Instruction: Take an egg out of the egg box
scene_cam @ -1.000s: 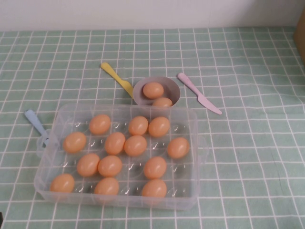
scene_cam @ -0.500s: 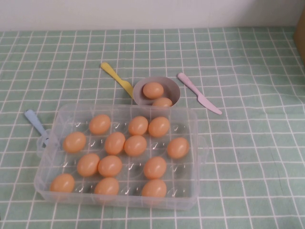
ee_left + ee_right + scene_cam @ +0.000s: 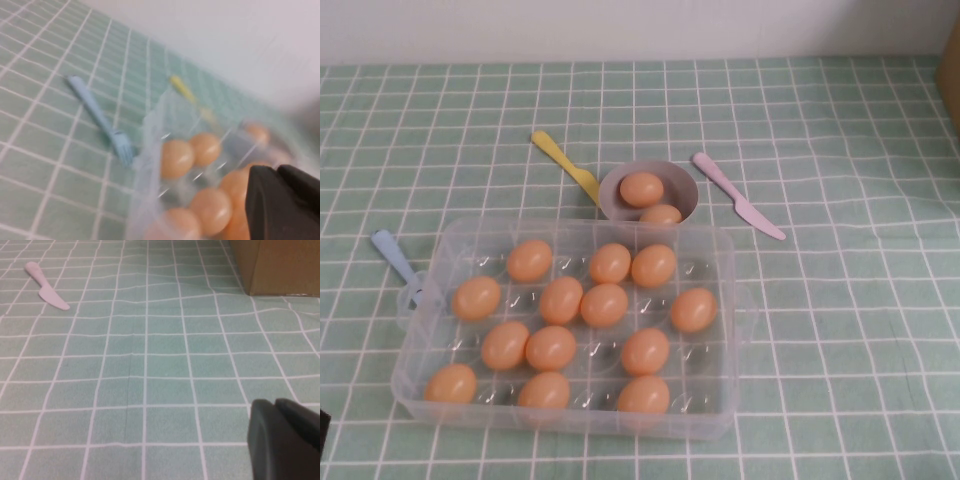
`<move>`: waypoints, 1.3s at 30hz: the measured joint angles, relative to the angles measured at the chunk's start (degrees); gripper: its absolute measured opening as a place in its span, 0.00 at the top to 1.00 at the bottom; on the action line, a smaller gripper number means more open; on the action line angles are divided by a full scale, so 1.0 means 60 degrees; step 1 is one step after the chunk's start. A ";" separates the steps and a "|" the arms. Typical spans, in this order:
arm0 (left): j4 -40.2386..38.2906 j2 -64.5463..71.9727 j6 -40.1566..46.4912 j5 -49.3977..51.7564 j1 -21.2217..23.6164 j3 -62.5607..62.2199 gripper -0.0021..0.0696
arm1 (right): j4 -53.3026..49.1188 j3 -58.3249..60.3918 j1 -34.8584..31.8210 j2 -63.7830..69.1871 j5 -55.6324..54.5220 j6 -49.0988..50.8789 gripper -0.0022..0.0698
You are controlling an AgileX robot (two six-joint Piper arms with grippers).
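Observation:
The clear plastic egg box (image 3: 580,223) sits at the table's near middle and holds several orange-tan eggs (image 3: 605,305). In the left wrist view its near wall (image 3: 150,145) and several eggs (image 3: 176,159) show blurred. My left gripper (image 3: 278,172) is shut and empty, just outside the box's near left corner. Only a dark sliver of the left arm (image 3: 322,428) shows in the high view. My right gripper (image 3: 276,407) is shut and empty, well above bare cloth far to the right, out of the high view.
A mauve-grey bowl (image 3: 686,186) with two eggs stands just behind the box. A blue fork (image 3: 395,262) lies at the box's left, a yellow spoon (image 3: 565,165) and a pink knife (image 3: 740,197) beside the bowl. A cardboard box (image 3: 275,265) stands far right.
The dark sliver of the left arm has crept up at the bottom left edge of the high view. The eggs and the box have not moved.

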 joint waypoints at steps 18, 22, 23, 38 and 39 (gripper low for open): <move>-0.0537 0.0887 -0.0264 0.0789 0.0000 -0.1455 0.98 | 0.0000 0.0000 0.0000 0.0000 0.0000 0.0000 0.99; -0.0154 0.2797 0.0690 0.3338 0.0000 -0.3541 0.98 | 0.0000 0.0000 0.0000 0.0000 0.0000 0.0000 0.99; -0.0134 0.3358 0.0974 0.3826 0.0000 -0.3960 0.98 | 0.0000 0.0000 0.0000 0.0000 0.0000 0.0000 0.99; 0.0071 0.9489 0.4630 0.8009 0.0000 -0.7984 0.98 | 0.0000 0.0000 0.0000 0.0000 0.0000 0.0000 0.99; 0.0070 0.9784 0.4744 0.8029 0.0000 -0.8153 0.98 | 0.0000 0.0000 0.0000 0.0000 0.0000 0.0000 0.99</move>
